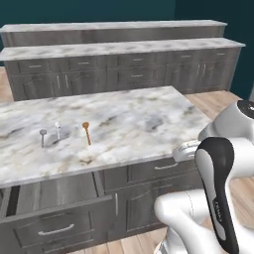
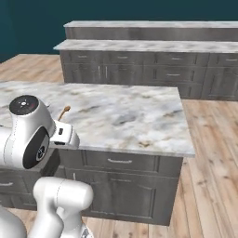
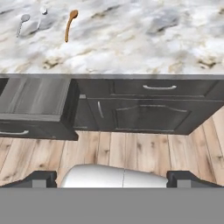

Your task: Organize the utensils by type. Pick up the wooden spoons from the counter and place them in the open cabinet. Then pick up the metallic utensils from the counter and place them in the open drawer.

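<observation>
- In the hand view the two dark fingers (image 3: 112, 178) stand at the bottom left and bottom right, spread wide apart with nothing between them, hanging over the light wooden plank floor (image 3: 144, 151).
- Just beyond the floor, at the left of the hand view, the wide shallow grey wood-grain drawer (image 3: 30, 98) is pulled out from the dark base units; its front with a slim silver bar handle shows at the lower left of the left base view (image 1: 54, 225).
- Above the drawer lies the white-grey marble bench with brownish veining (image 1: 129, 119), across the middle of both base views (image 2: 130, 116) and across the top of the hand view (image 3: 131, 39).
- One orange-brown wooden spoon with an oval bowl and slim handle (image 1: 87, 132) lies flat on the bench, left of centre in the left base view, upper left in the hand view (image 3: 70, 25), and just above the white arm in the right base view (image 2: 63, 112).
- Near it, further left, are two small silver-grey metal utensils: one (image 1: 57, 130) closer to the spoon, one (image 1: 42, 136) beyond it; both sit in the hand view's upper left corner (image 3: 42, 13) (image 3: 22, 22). The three lie apart, none touching.
- Farthest off, a second run of marble-topped grey cabinets (image 1: 124, 69) crosses the upper part of the base views against a dark teal wall (image 1: 99, 11).
</observation>
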